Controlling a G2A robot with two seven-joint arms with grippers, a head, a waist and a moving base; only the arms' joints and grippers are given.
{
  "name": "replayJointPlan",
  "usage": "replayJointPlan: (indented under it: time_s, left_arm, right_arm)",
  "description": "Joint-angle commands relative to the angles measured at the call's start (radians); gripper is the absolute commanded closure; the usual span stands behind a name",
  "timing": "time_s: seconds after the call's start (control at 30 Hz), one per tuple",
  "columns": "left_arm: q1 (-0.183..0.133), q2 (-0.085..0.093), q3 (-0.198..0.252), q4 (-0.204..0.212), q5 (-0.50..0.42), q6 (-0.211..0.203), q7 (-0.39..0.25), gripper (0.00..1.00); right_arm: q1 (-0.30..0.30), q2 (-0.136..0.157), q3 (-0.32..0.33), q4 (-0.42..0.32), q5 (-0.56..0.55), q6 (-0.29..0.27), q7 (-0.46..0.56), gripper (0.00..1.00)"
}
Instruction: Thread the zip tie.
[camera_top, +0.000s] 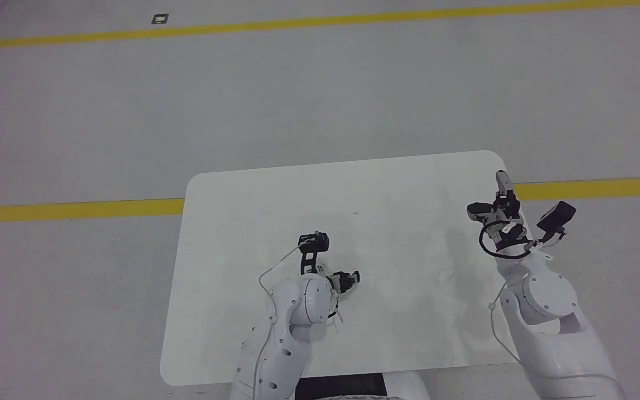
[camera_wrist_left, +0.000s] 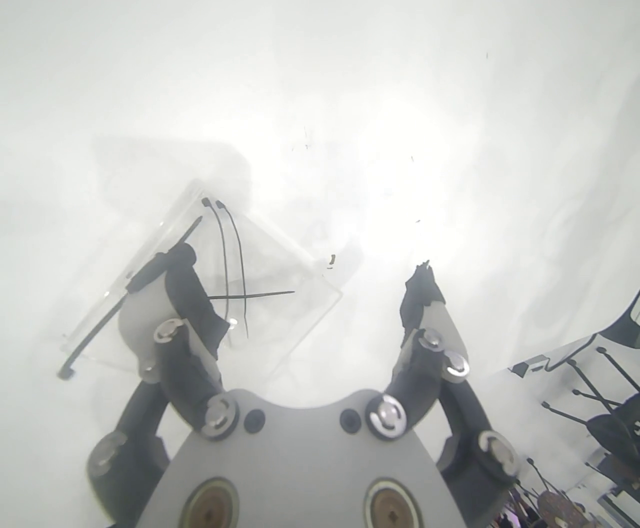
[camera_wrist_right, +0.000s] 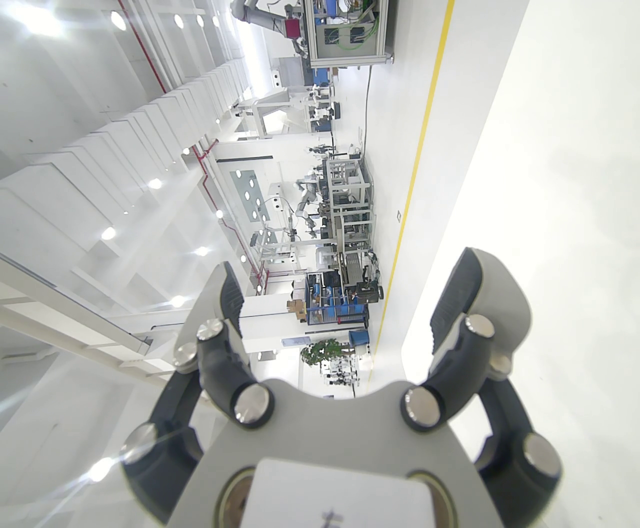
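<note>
The zip ties (camera_wrist_left: 235, 270) lie loose and crossed on a clear tray (camera_wrist_left: 300, 305), two straps bowed, each with its tail free. None is looped through its head, so the threading looks not yet begun. The left gripper (camera_wrist_left: 303, 264) hangs just above them near the middle of the table (camera_top: 400, 200), spread wide and gripping nothing. The right gripper (camera_wrist_right: 346, 264), out at the two o'clock edge, is likewise wide apart and empty — picking up a tie and feeding its tail are both left.

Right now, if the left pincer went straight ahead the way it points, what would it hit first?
Probably the clear tray of zip ties on the white table: one finger is over it, the other over bare table. Depth is unclear.
</note>
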Motion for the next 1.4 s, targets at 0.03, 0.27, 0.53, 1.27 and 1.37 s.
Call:
replayJointPlan:
  time_s: [0.03, 0.27, 0.53, 1.27, 1.37]
  left_arm:
    - [-0.005, 0.008, 0.002, -0.013, -0.031, -0.019, 0.007, 0.0]
    - [0.026, 0.027, 0.042, -0.084, 0.014, -0.021, -0.045, 0.0]
    - [0.057, 0.047, 0.085, -0.204, 0.157, 0.0, -0.168, 0.0]
    - [0.053, 0.154, 0.051, -0.336, 0.181, 0.0, -0.297, 0.0]
    - [0.053, 0.154, 0.051, -0.336, 0.181, 0.0, -0.297, 0.0]
  right_arm:
    - [0.0, 0.0, 0.0, 0.0, 0.0, 0.0, 0.0, 0.0]
    - [0.0, 0.0, 0.0, 0.0, 0.0, 0.0, 0.0, 0.0]
    - [0.0, 0.0, 0.0, 0.0, 0.0, 0.0, 0.0, 0.0]
    - [0.0, 0.0, 0.0, 0.0, 0.0, 0.0, 0.0, 0.0]
    - [0.0, 0.0, 0.0, 0.0, 0.0, 0.0, 0.0, 0.0]
